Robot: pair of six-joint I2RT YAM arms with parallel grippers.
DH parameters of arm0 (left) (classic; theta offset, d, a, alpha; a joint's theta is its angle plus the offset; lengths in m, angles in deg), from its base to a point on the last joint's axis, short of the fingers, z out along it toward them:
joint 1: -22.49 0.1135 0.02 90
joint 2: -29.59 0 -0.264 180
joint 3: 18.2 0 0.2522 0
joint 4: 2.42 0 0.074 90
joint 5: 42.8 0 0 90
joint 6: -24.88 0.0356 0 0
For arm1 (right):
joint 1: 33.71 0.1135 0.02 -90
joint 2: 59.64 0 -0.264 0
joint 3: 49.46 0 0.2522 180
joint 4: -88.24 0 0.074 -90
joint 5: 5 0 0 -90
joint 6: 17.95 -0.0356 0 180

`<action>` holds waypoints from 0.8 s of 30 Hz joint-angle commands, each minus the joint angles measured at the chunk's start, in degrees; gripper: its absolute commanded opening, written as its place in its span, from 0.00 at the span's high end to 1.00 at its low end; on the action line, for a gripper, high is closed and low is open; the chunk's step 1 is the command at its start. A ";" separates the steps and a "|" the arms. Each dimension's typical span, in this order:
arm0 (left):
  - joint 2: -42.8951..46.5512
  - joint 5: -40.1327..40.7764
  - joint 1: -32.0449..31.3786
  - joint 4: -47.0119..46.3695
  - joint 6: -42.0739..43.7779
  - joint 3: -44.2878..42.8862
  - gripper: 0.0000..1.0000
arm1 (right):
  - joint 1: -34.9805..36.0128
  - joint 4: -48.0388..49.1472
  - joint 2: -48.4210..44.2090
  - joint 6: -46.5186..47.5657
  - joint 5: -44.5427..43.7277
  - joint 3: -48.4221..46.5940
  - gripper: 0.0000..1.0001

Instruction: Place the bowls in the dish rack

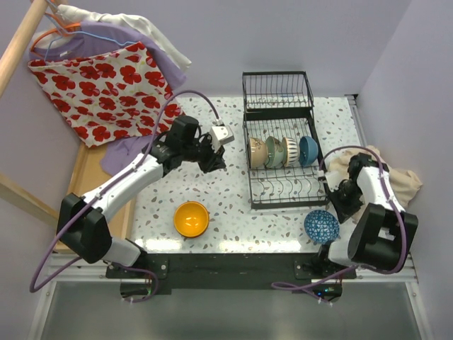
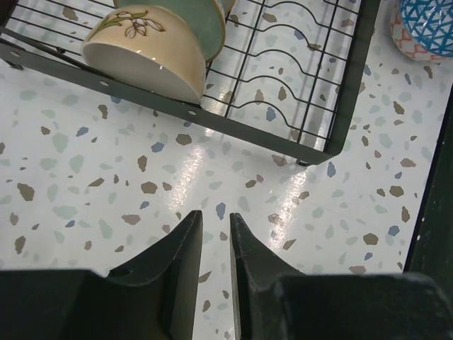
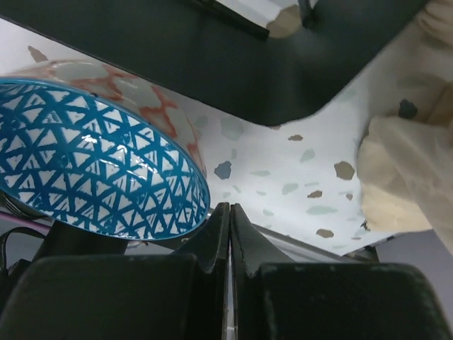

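The black wire dish rack point(image 1: 279, 185) holds several bowls on edge, from a cream one point(image 1: 257, 152) to a blue one point(image 1: 308, 149). The left wrist view shows the cream flowered bowl point(image 2: 141, 46) against a green one point(image 2: 205, 18) in the dish rack point(image 2: 283, 138). An orange bowl point(image 1: 191, 218) sits on the table. A blue-white patterned bowl point(image 1: 322, 226) point(image 3: 92, 170) with a reddish patterned outside rests on the table. My left gripper point(image 1: 214, 161) point(image 2: 216, 216) hovers left of the rack, jaws narrowly apart and empty. My right gripper point(image 1: 334, 207) point(image 3: 229, 207) is shut and empty beside the patterned bowl's rim.
A cream cloth point(image 1: 396, 180) point(image 3: 403, 170) lies bunched at the table's right edge. A wooden tray point(image 1: 85, 177) runs along the left side, with a red floral garment point(image 1: 106, 88) hanging above it. The black base rail point(image 1: 233, 265) borders the near edge.
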 commanded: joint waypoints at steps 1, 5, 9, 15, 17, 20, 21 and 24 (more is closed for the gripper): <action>1.99 2.35 0.70 2.57 5.53 -3.61 0.73 | 0.63 0.70 2.26 4.91 5.16 -2.03 1.00; 2.08 2.53 0.87 2.57 5.71 -3.62 0.71 | 4.49 -0.44 4.20 5.52 7.01 -1.51 1.00; 1.82 2.79 0.87 1.96 6.06 -3.70 0.70 | 13.01 -1.32 2.45 3.43 8.41 0.51 1.00; 1.99 2.62 1.31 1.34 6.76 -3.70 0.67 | 22.61 -1.41 3.05 0.08 8.94 -0.45 1.00; 2.60 0.08 1.31 2.82 8.69 -4.32 0.65 | 22.87 -1.32 4.37 -0.10 9.03 -1.85 1.00; 4.18 -3.88 -0.08 5.29 12.99 -4.93 0.58 | 22.70 -0.97 3.68 -2.37 7.46 -4.65 1.00; 5.23 -5.19 -2.96 5.99 17.71 -4.59 0.57 | 21.65 -0.88 2.98 -2.91 7.10 -5.71 1.00; 11.64 -4.68 -12.37 1.44 25.02 1.81 0.50 | 17.19 -2.19 -0.80 -6.33 7.45 -11.59 0.98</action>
